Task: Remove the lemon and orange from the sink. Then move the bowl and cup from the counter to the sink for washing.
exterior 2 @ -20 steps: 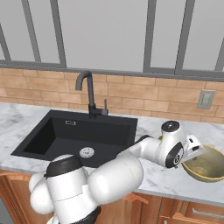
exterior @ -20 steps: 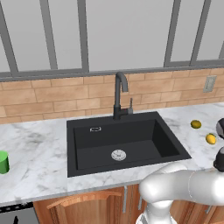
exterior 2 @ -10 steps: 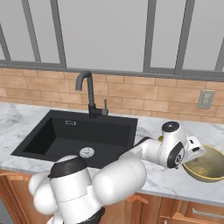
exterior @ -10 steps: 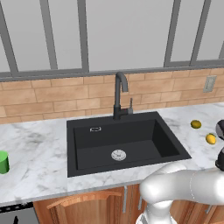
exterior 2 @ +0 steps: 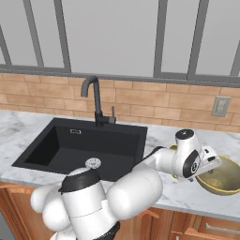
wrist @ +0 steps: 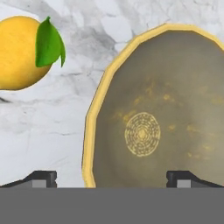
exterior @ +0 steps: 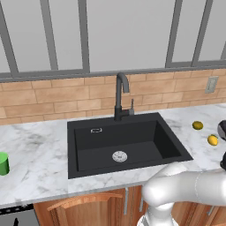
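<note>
We see both fruits out of the sink [exterior: 128, 141], and our wide-open, empty end effector [wrist: 111, 177] straddles the bowl [wrist: 162, 109] rim at its 9 o'clock, cup [exterior: 3, 163] remaining.

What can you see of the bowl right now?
The bowl is wide, round and shallow, golden-tan with a pale yellow rim and a ringed pattern at its centre. It looks empty and sits upright on the marble counter, right of the sink. The open tool hangs over its left rim, one fingertip above the inside, one outside; contact can't be confirmed. A yellow fruit lies beside it, apart.
</note>
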